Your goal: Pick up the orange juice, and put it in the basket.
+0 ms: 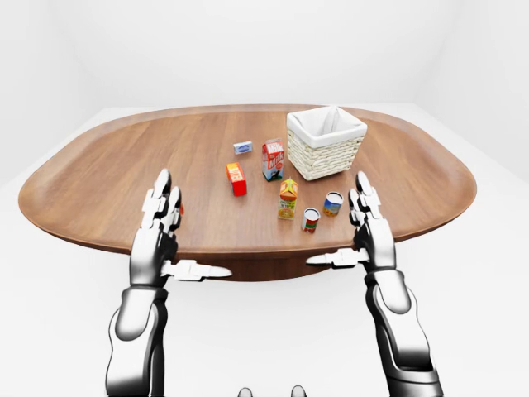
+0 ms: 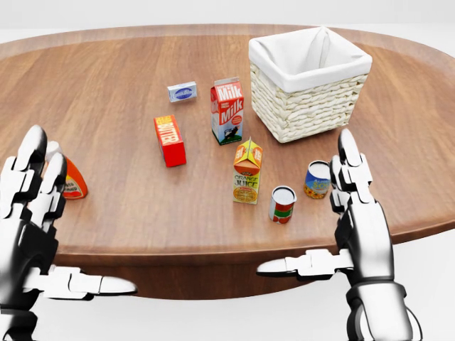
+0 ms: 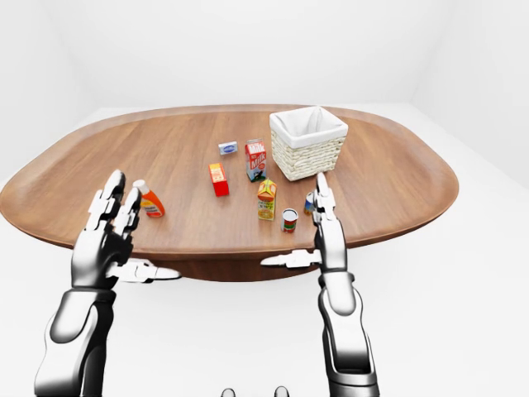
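While both hands hover empty at the near rim of the table point(image 2: 142, 227), the job is the reach. In the head view the right hand point(image 2: 359, 206) is spread flat, thumb out to the left, and its cleanest line to the orange juice point(image 2: 247, 172) runs leftward past the red-labelled can point(image 2: 282, 204) and the blue can point(image 2: 318, 179), so come in high and close round the carton's middle. The carton stands upright below the milk carton point(image 2: 227, 111), well clear of the basket point(image 2: 309, 82): orange gable top, yellow face with green lettering (a light box, I'd judge). Over to the left-eye view, where the left hand point(image 1: 159, 231) is open too. The right-eye view adds the ketchup bottle point(image 3: 149, 200) beside it.
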Tool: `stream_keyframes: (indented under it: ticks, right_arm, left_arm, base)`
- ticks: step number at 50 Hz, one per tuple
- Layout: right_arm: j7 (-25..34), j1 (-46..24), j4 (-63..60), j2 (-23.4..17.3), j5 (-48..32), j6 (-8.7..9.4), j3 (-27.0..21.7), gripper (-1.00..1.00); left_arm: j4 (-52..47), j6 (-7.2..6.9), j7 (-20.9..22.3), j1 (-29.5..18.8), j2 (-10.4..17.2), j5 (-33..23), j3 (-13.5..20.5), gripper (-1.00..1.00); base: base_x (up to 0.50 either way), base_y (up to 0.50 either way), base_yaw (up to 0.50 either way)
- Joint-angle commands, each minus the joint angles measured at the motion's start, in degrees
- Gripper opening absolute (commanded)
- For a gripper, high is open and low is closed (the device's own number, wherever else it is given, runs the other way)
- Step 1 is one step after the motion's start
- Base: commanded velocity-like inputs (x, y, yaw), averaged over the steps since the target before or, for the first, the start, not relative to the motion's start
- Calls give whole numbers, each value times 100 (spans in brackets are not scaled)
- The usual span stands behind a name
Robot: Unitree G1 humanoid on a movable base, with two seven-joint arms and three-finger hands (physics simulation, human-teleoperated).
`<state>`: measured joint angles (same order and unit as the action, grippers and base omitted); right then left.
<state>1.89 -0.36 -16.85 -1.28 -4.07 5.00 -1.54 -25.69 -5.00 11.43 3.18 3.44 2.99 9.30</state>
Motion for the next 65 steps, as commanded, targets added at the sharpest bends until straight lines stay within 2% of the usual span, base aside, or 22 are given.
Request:
stream_keyframes:
  ticks: [1, 7, 11, 13, 17, 21, 25, 35, 47, 48, 65]
  right_arm:
    - [39, 5, -756, -27, -169, 0, -17, 100]
    - [90, -44, -1084, -5, -271, 0, 24, 100]
    - [97, -9, -1115, 7, -341, 0, 81, 100]
    - [102, -21, -1176, 12, -368, 0, 96, 100]
    - [111, -40, -1275, 14, -389, 0, 91, 100]
    - [128, -94, -1521, 2, -439, 0, 61, 100]
    - [140, -91, -1534, -3, -449, 0, 51, 100]
    - [149, -89, -1556, -2, -416, 0, 26, 100]
    - [156, -84, -1494, 4, -531, 0, 120, 100]
    - [133, -73, -1422, -63, -784, 0, 167, 100]
    - [407, 25, -1358, -7, -1041, 0, 257, 100]
  left_arm:
    - [-632, 0, 307, 213, 38, 90, 312, 100]
    - [-1211, 0, 645, 500, -55, 213, 550, 100]
    - [-1489, 0, 737, 534, -99, 330, 761, 100]
    - [-1856, 0, 779, 444, -49, 533, 1003, 100]
    - [-1917, 0, 891, 530, -95, 595, 1117, 100]
    - [-2256, 0, 983, 361, 8, 1058, 1675, 100]
    - [-2306, 0, 929, 217, 108, 1329, 1973, 100]
    - [-2254, 0, 871, 131, 274, 1407, 2098, 100]
    - [-2190, 0, 864, 191, 213, 1417, 2056, 100]
    - [-2181, 0, 871, 200, 209, 1408, 2047, 100]
    - [-2199, 0, 855, 197, 196, 1431, 2057, 100]
  base:
    - [0, 0, 0]
    - [0, 0, 0]
    - [0, 0, 0]
    - [0, 0, 0]
    - [0, 0, 0]
    - [5, -12, 0]
    - [15, -35, 0]
    - [26, -43, 0]
    - [28, -42, 0]
    - [45, -27, 0]
    - [48, -22, 0]
